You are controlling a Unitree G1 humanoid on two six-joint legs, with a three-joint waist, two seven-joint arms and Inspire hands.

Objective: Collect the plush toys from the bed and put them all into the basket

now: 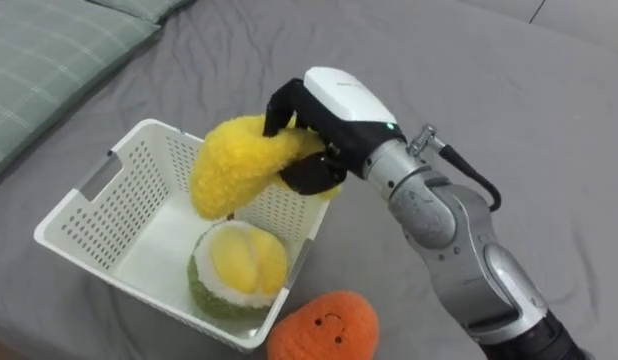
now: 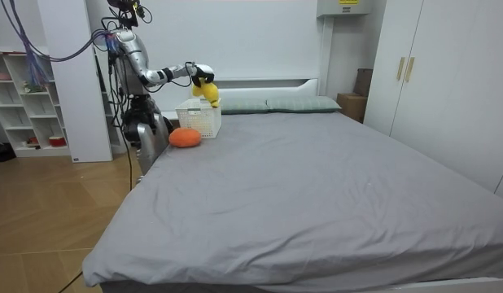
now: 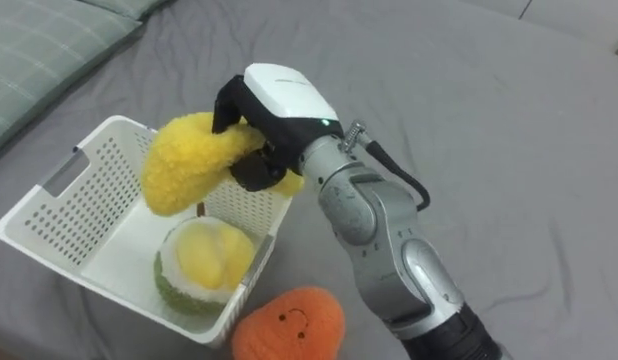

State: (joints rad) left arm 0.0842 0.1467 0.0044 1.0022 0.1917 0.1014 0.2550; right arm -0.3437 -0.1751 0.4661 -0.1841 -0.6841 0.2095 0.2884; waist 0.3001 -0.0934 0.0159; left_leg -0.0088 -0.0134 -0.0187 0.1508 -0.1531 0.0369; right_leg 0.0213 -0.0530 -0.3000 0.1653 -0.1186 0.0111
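As it hovers over the basket (image 1: 97, 216), the right robot hand (image 1: 336, 108) grips yellow plush (image 1: 229, 165).

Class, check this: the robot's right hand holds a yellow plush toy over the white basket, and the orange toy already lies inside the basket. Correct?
No. The orange toy lies on the bed outside the basket, at its near corner, as the left eye view shows. The right hand does hold the yellow plush toy over it.

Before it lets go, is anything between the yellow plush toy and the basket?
Nothing visible. The right hand holds the yellow plush toy over the open white basket; a green-and-yellow plush fills one corner.
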